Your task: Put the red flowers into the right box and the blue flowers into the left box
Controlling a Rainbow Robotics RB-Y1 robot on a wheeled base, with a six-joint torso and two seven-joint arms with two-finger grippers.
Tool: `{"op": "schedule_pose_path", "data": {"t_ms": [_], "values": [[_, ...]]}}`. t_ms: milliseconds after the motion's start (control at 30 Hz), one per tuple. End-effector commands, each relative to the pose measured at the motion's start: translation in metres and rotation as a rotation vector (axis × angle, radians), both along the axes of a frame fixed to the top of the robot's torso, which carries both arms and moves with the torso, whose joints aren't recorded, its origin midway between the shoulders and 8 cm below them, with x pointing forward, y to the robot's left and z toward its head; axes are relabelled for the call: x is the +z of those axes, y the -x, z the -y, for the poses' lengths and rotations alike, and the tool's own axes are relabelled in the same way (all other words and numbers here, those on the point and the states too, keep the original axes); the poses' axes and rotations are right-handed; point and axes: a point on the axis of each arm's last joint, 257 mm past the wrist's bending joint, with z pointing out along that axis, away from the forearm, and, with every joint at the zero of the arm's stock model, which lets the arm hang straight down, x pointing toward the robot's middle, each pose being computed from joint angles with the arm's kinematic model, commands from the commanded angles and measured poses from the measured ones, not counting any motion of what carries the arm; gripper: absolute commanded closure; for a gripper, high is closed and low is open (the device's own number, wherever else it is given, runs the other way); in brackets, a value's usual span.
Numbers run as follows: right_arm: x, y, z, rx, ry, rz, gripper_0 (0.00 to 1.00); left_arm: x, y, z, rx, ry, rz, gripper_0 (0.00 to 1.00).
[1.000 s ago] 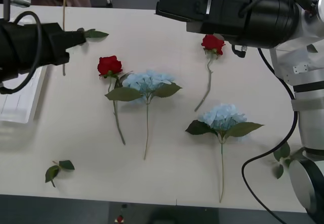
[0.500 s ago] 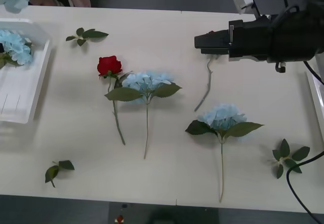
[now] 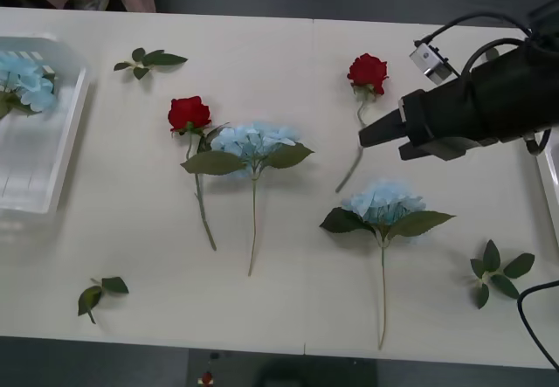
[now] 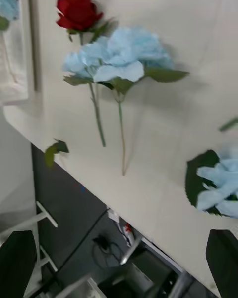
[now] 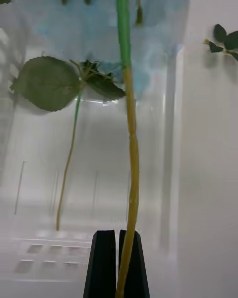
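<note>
Blue flower stem [image 5: 130, 144] pinched in left hand [image 5: 117, 263] over left box [image 5: 171, 144].

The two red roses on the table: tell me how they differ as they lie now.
The left rose lies beside a blue hydrangea, its stem touching that flower's leaf; the right rose lies apart. The left rose's stem runs nearly straight; the right rose's stem bends. The right gripper hovers over the right rose's stem; no gripper is near the left rose. Both are deep red, heads pointing away from the robot.

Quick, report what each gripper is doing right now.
Left gripper: jaws shut on the thin green-and-yellow stem of a pale-blue hydrangea, above the shallow white plastic tray.
Right gripper: jaws open, empty, beside the small deep-red rose.
</note>
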Motion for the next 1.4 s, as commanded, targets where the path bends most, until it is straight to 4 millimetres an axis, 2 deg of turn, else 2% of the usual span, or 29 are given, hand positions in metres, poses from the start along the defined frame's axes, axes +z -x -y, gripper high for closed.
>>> {"op": "schedule_pose_path", "data": {"t_ms": [33,100,267,467,600,667,700,867,1000,1200,1367,1400], "values": [[-0.007,0.013,0.016,-0.105,0.082,-0.019,0.0,0.017,-0.007,-0.026,-0.015,-0.121,0.049,0.88],[-0.022,0.024,0.027,-0.127,0.142,-0.026,0.0,0.015,-0.007,-0.034,-0.005,-0.132,0.06,0.77],[-0.052,0.048,0.053,-0.17,0.264,-0.055,0.0,0.015,-0.008,-0.04,0.002,-0.148,0.068,0.61],[-0.078,0.055,0.068,-0.226,0.319,-0.065,0.0,0.021,-0.009,-0.037,-0.001,-0.131,0.084,0.52],[-0.099,0.059,0.069,-0.236,0.376,-0.079,0.0,0.027,-0.011,-0.023,-0.035,-0.081,0.102,0.48],[-0.109,0.06,0.07,-0.244,0.399,-0.087,0.0,0.034,-0.009,-0.012,-0.067,-0.042,0.107,0.45],[-0.116,0.062,0.069,-0.249,0.418,-0.093,0.0,0.04,-0.008,0.001,-0.099,-0.018,0.113,0.44],[-0.143,0.067,0.069,-0.265,0.484,-0.124,0.0,0.068,-0.01,0.038,-0.189,-0.049,0.142,0.39],[-0.163,0.064,0.065,-0.262,0.526,-0.125,0.0,0.076,-0.014,0.075,-0.247,-0.053,0.154,0.39],[-0.187,0.055,0.061,-0.266,0.566,-0.103,0.0,0.059,-0.019,0.14,-0.277,0.04,0.138,0.38],[-0.204,0.051,0.059,-0.256,0.599,-0.086,0.0,0.027,-0.026,0.197,-0.27,0.079,0.095,0.33],[-0.205,0.05,0.059,-0.257,0.6,-0.084,0.0,0.023,-0.027,0.202,-0.267,0.086,0.086,0.32]]}}
